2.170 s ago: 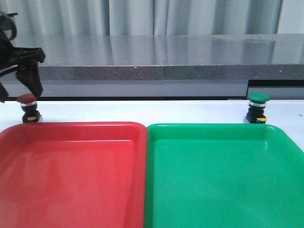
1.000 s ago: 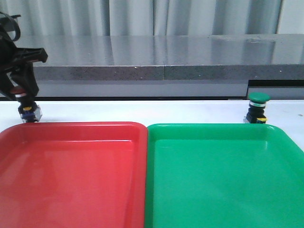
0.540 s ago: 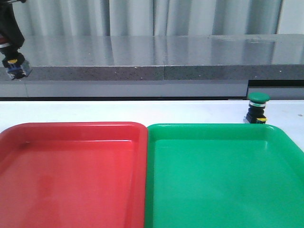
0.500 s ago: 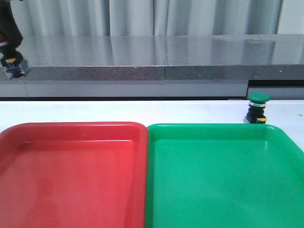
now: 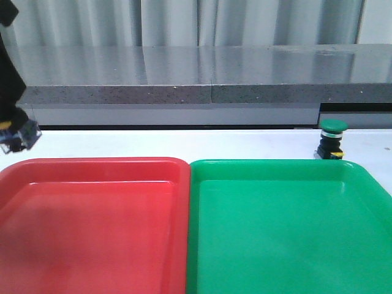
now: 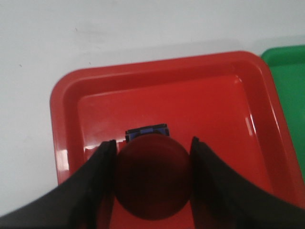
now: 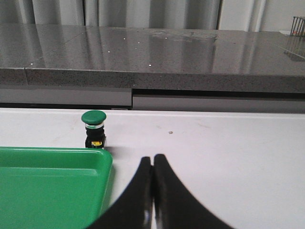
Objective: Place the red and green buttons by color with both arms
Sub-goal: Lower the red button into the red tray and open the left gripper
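L gripper [image 6: 152,157] clamps the red button [image 6: 152,179], cap up, directly over the red tray [image 6: 66,119] w/ base pointing down. Green button [image 7: 93,128] upper left of R gripper [image 7: 152,164], fingers pressed together, empty.

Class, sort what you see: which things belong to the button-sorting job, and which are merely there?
Job: red button in left gripper, green button, right gripper, red tray, green tray.
Merely there: grey counter, curtain.
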